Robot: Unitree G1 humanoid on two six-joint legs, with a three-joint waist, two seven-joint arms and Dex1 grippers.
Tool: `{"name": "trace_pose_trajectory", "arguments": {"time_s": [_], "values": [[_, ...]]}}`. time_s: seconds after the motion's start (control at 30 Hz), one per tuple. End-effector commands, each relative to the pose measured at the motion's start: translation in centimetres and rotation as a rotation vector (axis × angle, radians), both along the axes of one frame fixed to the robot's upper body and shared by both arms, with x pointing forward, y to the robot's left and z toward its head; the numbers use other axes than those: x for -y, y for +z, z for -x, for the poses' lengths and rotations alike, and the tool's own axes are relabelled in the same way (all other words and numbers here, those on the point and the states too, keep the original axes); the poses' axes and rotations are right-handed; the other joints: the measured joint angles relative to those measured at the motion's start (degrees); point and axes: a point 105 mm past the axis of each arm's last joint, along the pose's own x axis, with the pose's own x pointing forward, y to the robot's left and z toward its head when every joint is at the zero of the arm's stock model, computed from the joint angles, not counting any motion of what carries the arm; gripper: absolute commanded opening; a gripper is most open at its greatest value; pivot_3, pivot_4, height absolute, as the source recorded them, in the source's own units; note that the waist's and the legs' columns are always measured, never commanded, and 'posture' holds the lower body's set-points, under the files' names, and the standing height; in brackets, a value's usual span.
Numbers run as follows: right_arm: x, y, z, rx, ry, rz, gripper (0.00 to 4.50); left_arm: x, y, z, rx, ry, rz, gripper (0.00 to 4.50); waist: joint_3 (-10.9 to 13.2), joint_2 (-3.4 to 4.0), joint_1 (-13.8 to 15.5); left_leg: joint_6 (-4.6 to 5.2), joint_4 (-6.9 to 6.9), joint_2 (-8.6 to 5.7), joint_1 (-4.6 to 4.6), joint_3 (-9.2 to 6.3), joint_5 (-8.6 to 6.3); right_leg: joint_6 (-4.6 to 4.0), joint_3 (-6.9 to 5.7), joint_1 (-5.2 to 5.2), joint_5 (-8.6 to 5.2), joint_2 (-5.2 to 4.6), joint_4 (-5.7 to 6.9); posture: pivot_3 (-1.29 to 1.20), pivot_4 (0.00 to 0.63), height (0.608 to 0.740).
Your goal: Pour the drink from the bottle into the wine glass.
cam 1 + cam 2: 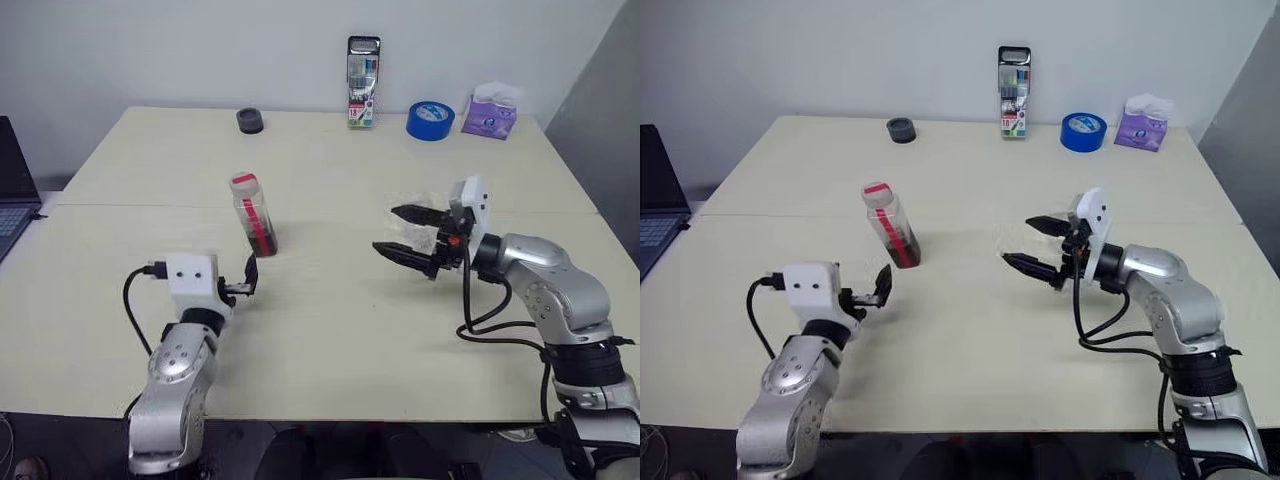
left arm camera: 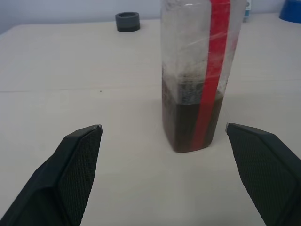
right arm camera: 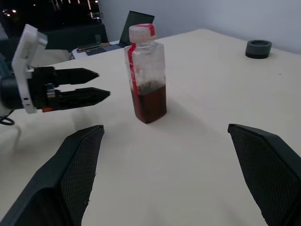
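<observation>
Clear plastic bottle [image 1: 253, 214], red stripe, red-taped whitish cap, third full: light, slick, squashy. Grab mid-body. Left gripper [image 1: 245, 281], right gripper [image 1: 411, 238] both gaping, empty.

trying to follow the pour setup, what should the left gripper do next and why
Probably ease the left gripper forward until its open fingers straddle the bottle, then close. The bottle stands upright and capped on the table, holding the drink in its lower part, just ahead of the gripper and untouched. The right gripper is open too, beside a faint clear shape that may be the wine glass.
</observation>
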Motion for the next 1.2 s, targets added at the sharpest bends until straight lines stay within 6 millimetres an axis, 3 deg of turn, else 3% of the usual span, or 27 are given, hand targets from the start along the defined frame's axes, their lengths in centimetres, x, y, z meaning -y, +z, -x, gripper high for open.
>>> {"name": "trace_pose_trajectory", "arguments": {"time_s": [0.03,0.7,1.2], "values": [[-0.3,1.1,0.4,0.04,0.026,-0.016,4.5,0.4,0.8,-0.7,0.037,-0.012,-0.022,4.49,0.0,0.0,0.05,-0.12,0.02,0.0,-0.07,0.0,0.07,0.01,0.0,-0.06,0.01,0.0,0.0,0.0,0.15,0.74],[-0.5,2.4,1.3,0.058,0.041,-0.03,4.5,2.0,2.5,-5.4,0.111,-0.06,-0.016,4.49,0.0,0.0,0.19,-0.21,0.02,0.0,-0.09,-0.04,0.12,0.0,-0.06,-0.09,0.01,-0.01,0.01,0.0,0.15,0.74],[-0.4,2.5,1.5,0.052,0.019,-0.029,4.5,1.5,5.3,-8.0,0.203,-0.028,-0.022,4.49,0.0,0.0,0.23,-0.23,0.03,0.0,-0.11,-0.06,0.13,0.0,-0.08,-0.11,0.01,-0.02,0.01,0.0,0.15,0.74]]}}
